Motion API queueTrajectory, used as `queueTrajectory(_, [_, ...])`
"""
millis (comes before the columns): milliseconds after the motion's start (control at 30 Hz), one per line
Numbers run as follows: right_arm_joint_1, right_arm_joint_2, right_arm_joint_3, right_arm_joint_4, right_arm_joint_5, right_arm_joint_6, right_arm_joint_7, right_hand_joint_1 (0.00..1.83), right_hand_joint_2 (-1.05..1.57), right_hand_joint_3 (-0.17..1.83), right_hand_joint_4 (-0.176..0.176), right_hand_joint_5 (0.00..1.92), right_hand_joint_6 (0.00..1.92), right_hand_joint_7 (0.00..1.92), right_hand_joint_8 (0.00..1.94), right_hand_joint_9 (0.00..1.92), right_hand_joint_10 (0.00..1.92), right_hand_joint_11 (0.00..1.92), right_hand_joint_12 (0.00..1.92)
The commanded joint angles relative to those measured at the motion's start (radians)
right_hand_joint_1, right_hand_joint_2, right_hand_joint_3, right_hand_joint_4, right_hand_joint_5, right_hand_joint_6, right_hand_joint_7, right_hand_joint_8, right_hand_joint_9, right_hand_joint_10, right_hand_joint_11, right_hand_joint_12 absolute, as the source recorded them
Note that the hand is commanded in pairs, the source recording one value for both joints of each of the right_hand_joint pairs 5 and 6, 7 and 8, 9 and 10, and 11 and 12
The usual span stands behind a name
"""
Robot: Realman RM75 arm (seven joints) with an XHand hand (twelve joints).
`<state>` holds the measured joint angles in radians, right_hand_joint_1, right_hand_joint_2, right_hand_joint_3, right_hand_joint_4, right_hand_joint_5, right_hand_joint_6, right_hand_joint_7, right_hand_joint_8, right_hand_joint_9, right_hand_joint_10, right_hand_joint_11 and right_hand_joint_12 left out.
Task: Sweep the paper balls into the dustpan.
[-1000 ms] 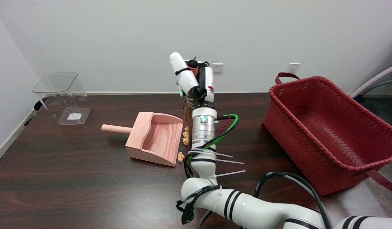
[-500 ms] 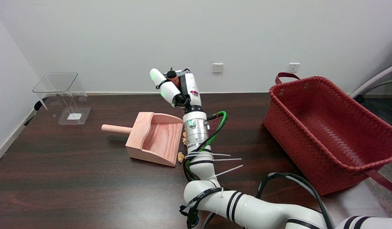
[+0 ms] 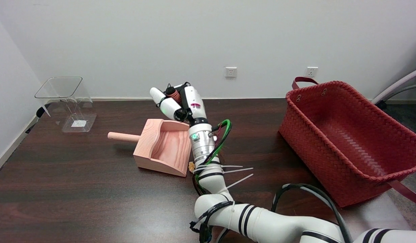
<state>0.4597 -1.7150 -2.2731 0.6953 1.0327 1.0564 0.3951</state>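
- The right hand (image 3: 181,101) hovers over the far right corner of the dustpan (image 3: 164,146), its fingers wrapped around the brush (image 3: 174,95) handle, whose reddish top shows between them; the bristles are hidden behind the wrist.
- The dustpan lies left of centre, handle pointing left, open mouth facing right toward the arm.
- One paper ball (image 3: 191,165) is visible, on the desk (image 3: 76,189) just beside the near right corner of the dustpan's mouth, partly covered by the arm; any others cannot be seen.
- Bare room lies left of and nearer than the dustpan; the desk's left edge runs along the white side wall.
- One red woven basket (image 3: 349,141) sits at the right, well apart from the dustpan, reaching toward the desk's right edge.
- One clear plastic bin (image 3: 68,103) stands in the far left corner.
- The desk is dark wood grain, against a plain white wall with two sockets (image 3: 230,72).
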Motion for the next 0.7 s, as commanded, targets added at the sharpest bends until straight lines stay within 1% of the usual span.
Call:
queueTrajectory(33, [0.02, -0.072, 0.008, -0.123, 0.059, -0.06, 0.08, 0.68, 1.57, -0.03, 0.0, 1.92, 1.92, 1.92, 1.92, 1.92, 1.92, 1.92, 1.92])
queueTrajectory(200, [0.028, -0.083, 0.01, -0.114, 0.067, -0.044, 0.222, 0.67, 1.57, -0.01, 0.0, 1.92, 1.92, 1.92, 1.92, 1.92, 1.92, 1.92, 1.92])
queueTrajectory(500, [0.048, -0.091, 0.011, -0.031, 0.067, 0.018, 0.326, 0.65, 1.57, -0.03, 0.0, 1.92, 1.92, 1.92, 1.92, 1.92, 1.92, 1.92, 1.92])
queueTrajectory(700, [0.061, -0.115, 0.014, -0.037, 0.112, 0.036, 0.454, 0.63, 1.57, -0.03, 0.0, 1.92, 1.92, 1.92, 1.92, 1.92, 1.92, 1.92, 1.92])
